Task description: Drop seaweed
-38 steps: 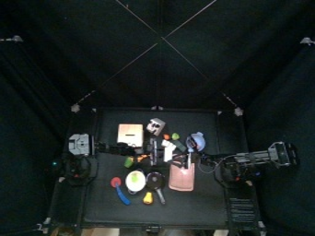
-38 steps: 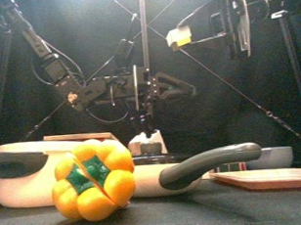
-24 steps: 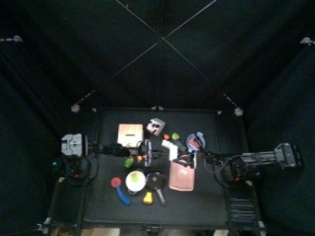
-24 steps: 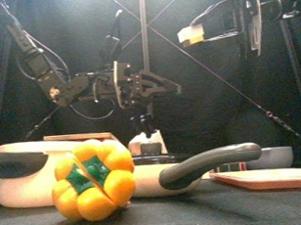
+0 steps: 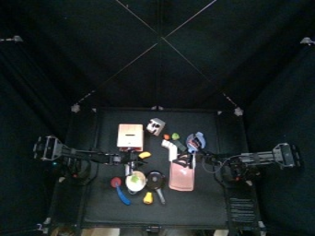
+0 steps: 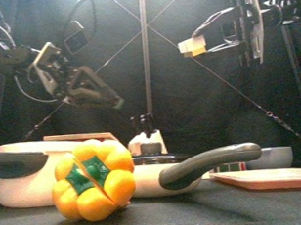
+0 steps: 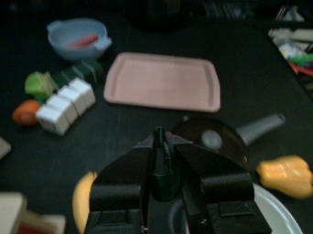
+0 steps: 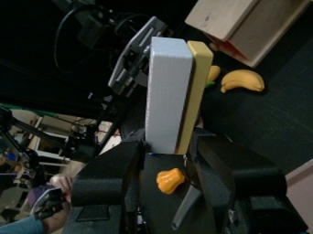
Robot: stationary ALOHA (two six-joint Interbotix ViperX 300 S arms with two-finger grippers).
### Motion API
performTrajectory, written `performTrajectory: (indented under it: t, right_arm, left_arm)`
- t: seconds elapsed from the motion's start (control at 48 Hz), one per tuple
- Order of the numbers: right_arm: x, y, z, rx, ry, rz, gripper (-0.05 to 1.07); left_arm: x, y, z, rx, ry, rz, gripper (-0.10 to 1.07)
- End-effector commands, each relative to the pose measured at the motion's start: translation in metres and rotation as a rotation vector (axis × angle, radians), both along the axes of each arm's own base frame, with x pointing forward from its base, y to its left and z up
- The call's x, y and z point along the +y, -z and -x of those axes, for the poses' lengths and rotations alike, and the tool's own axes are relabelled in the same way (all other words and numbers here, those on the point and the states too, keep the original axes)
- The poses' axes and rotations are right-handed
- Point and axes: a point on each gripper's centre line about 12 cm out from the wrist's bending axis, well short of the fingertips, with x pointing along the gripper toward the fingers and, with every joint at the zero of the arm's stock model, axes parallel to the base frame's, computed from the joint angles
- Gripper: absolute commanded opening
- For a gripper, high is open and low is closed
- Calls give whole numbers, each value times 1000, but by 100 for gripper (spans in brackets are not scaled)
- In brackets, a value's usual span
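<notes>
We see the worktop (image 5: 99, 217) crowded with kitchen things. At its near edge a cream pot (image 6: 34, 173) sits with its dark handle (image 6: 209, 164) pointing right, and a yellow bell pepper (image 6: 93, 180) stands in front of it. A pink tray (image 7: 163, 80) lies near the middle. Our right pincer (image 8: 171, 157) hangs high on the right, clamped on a white-and-yellow sponge block (image 8: 171, 84). Our left pincer (image 7: 159, 169) is raised at the left, its jaws held apart. Behind the pot, a small dark strip that may be the seaweed (image 6: 143, 125) stands upright; we cannot tell for sure
</notes>
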Motion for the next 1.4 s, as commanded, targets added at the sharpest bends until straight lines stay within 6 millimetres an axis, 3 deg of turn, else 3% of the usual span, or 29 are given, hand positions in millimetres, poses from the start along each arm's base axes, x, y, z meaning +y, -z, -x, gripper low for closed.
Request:
performTrajectory:
  t: [0.0,0.312,0.521,0.875,1.104,1.375]
  right_arm:
    - [0,-4,-1,-5,-4,9,66]
    - [1,4,-3,31,-16,15,66]
    - [-1,11,-6,59,-11,13,66]
    - [-8,24,-12,118,3,8,66]
    - [-9,32,-15,144,6,5,66]
    - [-9,40,-19,171,5,5,66]
  left_arm:
    - [-4,-8,17,55,-8,26,62]
    - [-5,-13,69,145,-21,58,62]
    - [-8,4,97,301,-23,81,64]
    - [-9,34,117,420,-44,126,75]
    - [-9,36,118,403,-52,136,87]
    - [-8,36,118,400,-55,139,88]
